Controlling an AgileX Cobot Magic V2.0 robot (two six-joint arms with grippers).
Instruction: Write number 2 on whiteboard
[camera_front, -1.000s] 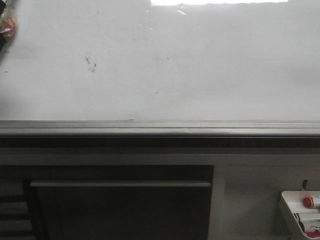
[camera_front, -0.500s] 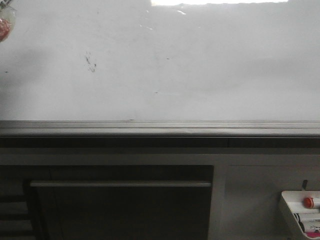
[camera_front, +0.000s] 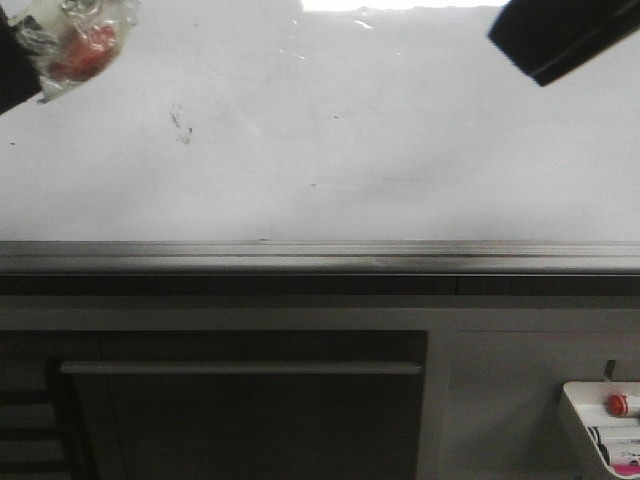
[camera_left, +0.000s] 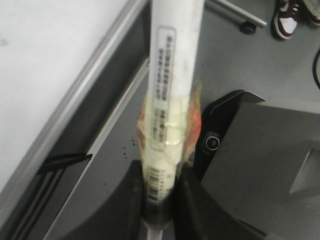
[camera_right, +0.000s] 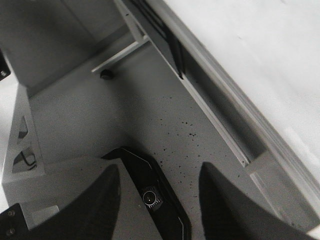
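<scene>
The left pincer (camera_left: 156, 197) pinches a white marker (camera_left: 172, 85) wrapped in clear tape with red inside (camera_front: 85, 48), before the whiteboard (camera_front: 400, 150). The right pincer (camera_right: 159, 205) hangs spread and empty beside the board's grey edge rail (camera_right: 235, 100). No drawn 2 shows near either pincer.

A printed label (camera_left: 166, 85) runs along the white marker (camera_left: 172, 75) in the left wrist view, its small lines too blurred to read. Lower down sits a barcode (camera_left: 157, 182), its digits just as unreadable. Nothing else carries writing.
</scene>
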